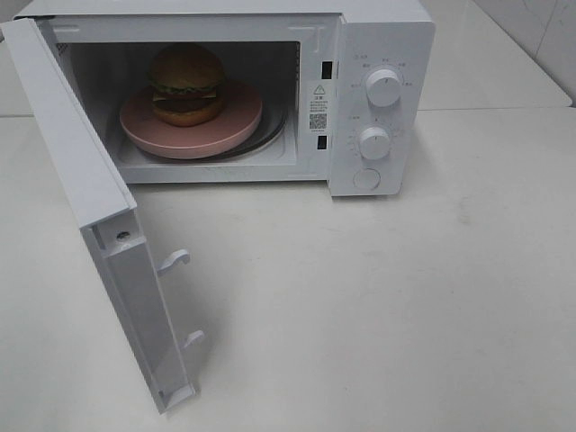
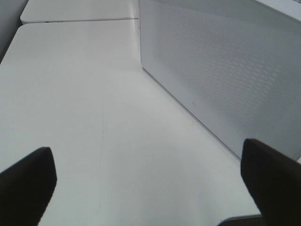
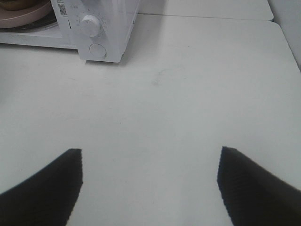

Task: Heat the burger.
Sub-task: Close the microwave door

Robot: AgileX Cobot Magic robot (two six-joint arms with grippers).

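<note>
The burger [image 1: 186,84] sits on a round pink plate [image 1: 236,124] inside the white microwave [image 1: 382,36], whose door [image 1: 81,162] swings wide open toward the front left. No arm shows in the exterior high view. In the left wrist view my left gripper [image 2: 150,181] is open over bare table, with the door's perforated outer face [image 2: 225,70] beside it. My right gripper [image 3: 150,183] is open too, empty, well in front of the microwave's control panel [image 3: 96,28]; the plate's edge [image 3: 23,14] shows there.
Two white knobs [image 1: 384,88] [image 1: 374,142] and a round button [image 1: 366,178] line the microwave's right panel. Two latch hooks [image 1: 174,261] jut from the open door's inner edge. White table [image 1: 378,306] stretches in front and to the right.
</note>
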